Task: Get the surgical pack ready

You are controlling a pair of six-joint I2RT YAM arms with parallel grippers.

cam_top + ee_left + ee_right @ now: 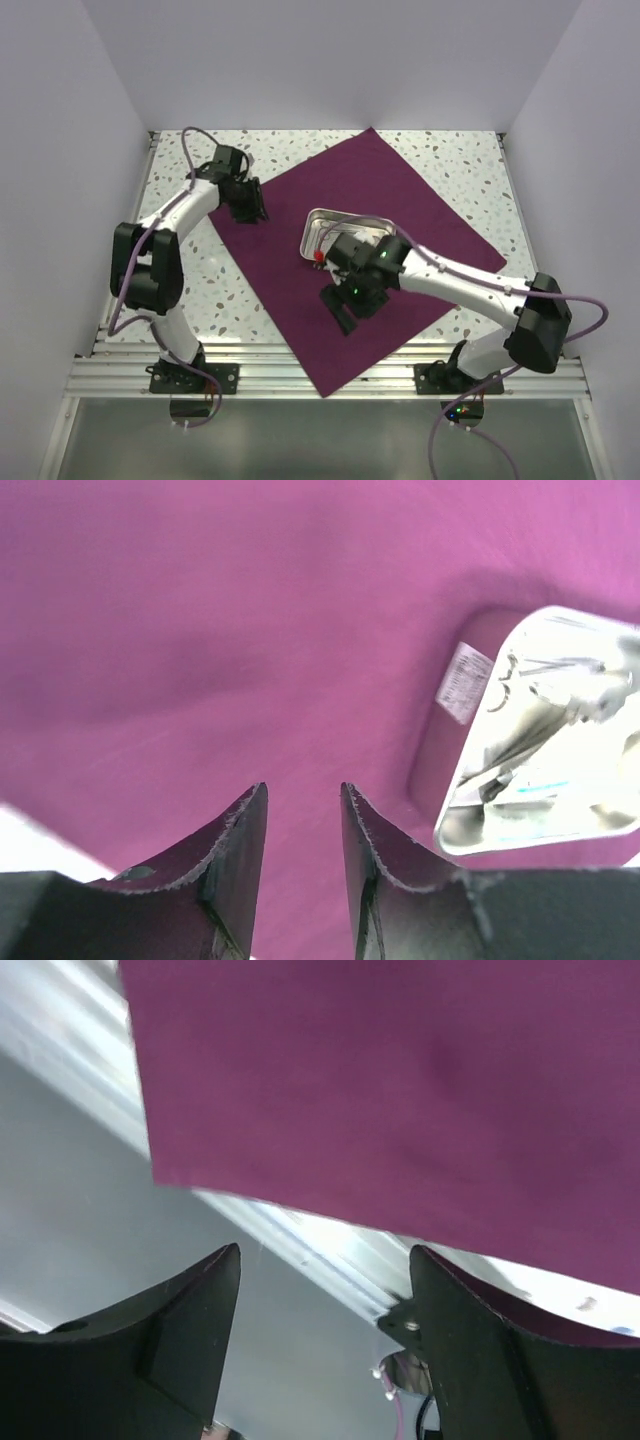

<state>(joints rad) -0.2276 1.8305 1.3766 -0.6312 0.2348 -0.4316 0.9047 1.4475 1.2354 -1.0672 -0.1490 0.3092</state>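
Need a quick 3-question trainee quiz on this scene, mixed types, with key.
1. True or false: the tray sits on the cloth.
2. The cloth is: A) spread out as one sheet, B) folded into a bundle, C) stuffed inside the tray.
3. Short answer: does the left gripper or the right gripper hold anything?
Key: 1 true. 2 A. 3 no, both are open with nothing between the fingers.
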